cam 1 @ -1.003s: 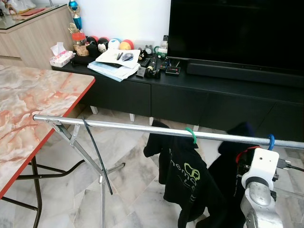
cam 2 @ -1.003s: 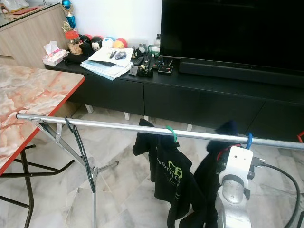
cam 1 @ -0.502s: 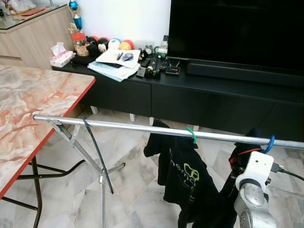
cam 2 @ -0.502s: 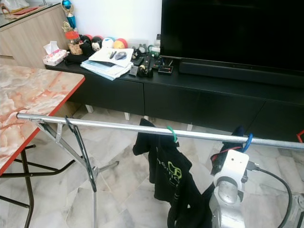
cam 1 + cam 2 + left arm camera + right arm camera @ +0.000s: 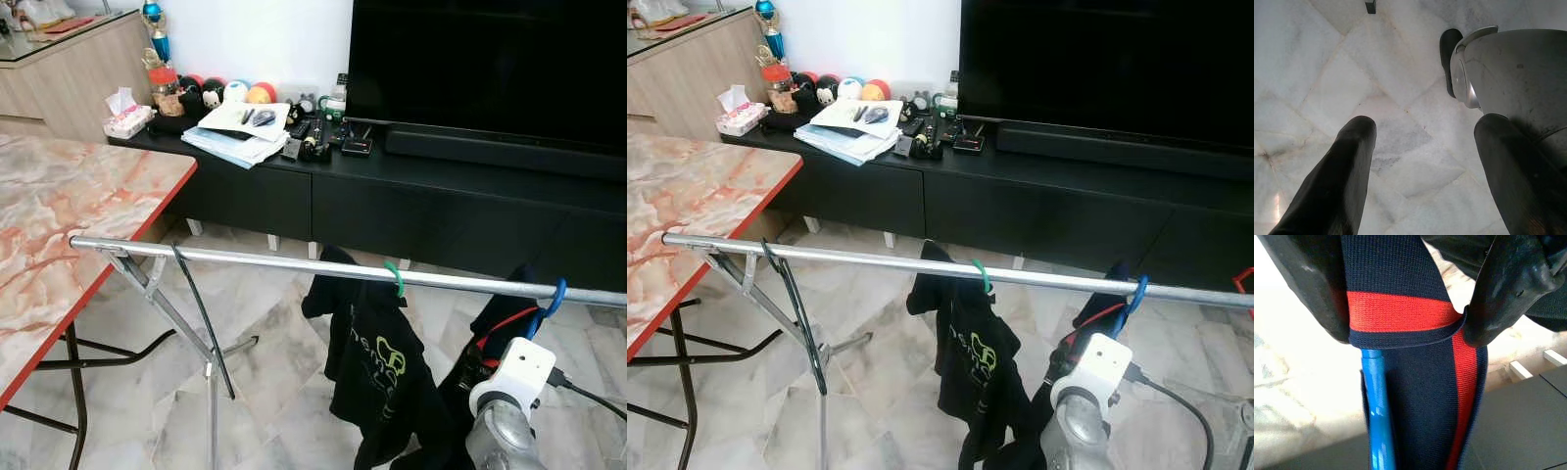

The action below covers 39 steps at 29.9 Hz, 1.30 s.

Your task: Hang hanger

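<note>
rail (image 5: 294,262): crosses the middle from 9 o'clock to 3 o'clock, before the TV cabinet (image 5: 411,196)
first hanger (image 5: 394,278): on the rail at centre, shirt (image 5: 377,377) below it
second hanger (image 5: 554,297): on the rail at 3 o'clock, garment (image 5: 490,343) below it
right gripper (image 5: 1410,303): at 5 o'clock, jaws either side of that garment's band, touching it
table (image 5: 59,225): at 9 o'clock, left of the rail's end
TV (image 5: 490,69): on the cabinet, at 1 o'clock
papers (image 5: 240,132): on the cabinet, at 11 o'clock

pale marble floor (image 5: 279,392), black tv console (image 5: 411,196), large television (image 5: 490,64), marble-patterned table (image 5: 59,225), white wall (image 5: 255,39)
</note>
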Available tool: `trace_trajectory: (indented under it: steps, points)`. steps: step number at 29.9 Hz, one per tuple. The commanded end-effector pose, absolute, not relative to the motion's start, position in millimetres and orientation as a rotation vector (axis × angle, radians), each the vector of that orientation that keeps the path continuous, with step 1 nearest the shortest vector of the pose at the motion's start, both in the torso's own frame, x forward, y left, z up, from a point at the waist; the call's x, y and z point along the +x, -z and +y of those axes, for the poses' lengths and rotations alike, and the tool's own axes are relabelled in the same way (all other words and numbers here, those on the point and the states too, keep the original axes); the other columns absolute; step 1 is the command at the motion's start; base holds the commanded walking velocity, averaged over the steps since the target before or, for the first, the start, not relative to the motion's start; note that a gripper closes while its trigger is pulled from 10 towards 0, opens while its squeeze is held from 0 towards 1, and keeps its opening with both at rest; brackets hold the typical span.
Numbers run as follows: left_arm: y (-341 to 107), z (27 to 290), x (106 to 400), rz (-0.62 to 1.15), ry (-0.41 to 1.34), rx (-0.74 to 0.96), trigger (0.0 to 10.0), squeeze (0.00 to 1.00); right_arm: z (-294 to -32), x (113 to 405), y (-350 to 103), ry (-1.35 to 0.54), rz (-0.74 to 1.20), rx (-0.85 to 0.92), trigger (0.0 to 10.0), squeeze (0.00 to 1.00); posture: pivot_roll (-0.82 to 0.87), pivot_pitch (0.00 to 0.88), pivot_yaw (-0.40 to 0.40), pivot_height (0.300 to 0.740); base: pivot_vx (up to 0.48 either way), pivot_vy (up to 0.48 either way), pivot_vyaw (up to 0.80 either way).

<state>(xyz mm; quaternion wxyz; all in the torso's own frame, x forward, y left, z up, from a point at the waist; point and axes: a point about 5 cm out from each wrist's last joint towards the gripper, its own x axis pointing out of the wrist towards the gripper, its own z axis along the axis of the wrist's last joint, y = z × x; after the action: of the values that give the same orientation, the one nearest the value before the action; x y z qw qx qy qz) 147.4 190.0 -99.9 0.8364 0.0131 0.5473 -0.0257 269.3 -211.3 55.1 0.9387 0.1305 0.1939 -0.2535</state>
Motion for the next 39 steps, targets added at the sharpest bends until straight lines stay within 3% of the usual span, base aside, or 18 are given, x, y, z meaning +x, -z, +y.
trace_trajectory:
  steps: [1, 18, 30, 39]
  points:
    - [96, 166, 161, 1.100, 0.164, -0.017, 10.0, 0.00, -210, 270, -55, 0.521, 0.405, 0.310, 10.0, 0.00, 0.00, 0.093, 0.037, 0.740, 0.000, 0.000, 0.00]
    - [95, 167, 163, 1.092, 0.166, 0.002, 10.0, 0.00, -213, 319, -73, 0.426, 0.397, 0.438, 10.0, 0.00, 0.00, 0.091, 0.048, 0.740, 0.000, 0.000, 0.00]
    - [95, 168, 162, 1.093, 0.167, 0.008, 10.0, 0.00, -241, 316, -79, 0.620, 0.312, 0.421, 10.0, 0.00, 0.01, 0.087, 0.051, 0.740, 0.000, 0.000, 0.00]
    - [96, 168, 162, 1.092, 0.168, 0.007, 10.0, 0.00, -237, 314, -70, 0.631, 0.358, 0.413, 10.0, 0.00, 0.01, 0.079, 0.048, 0.740, 0.000, 0.000, 0.00]
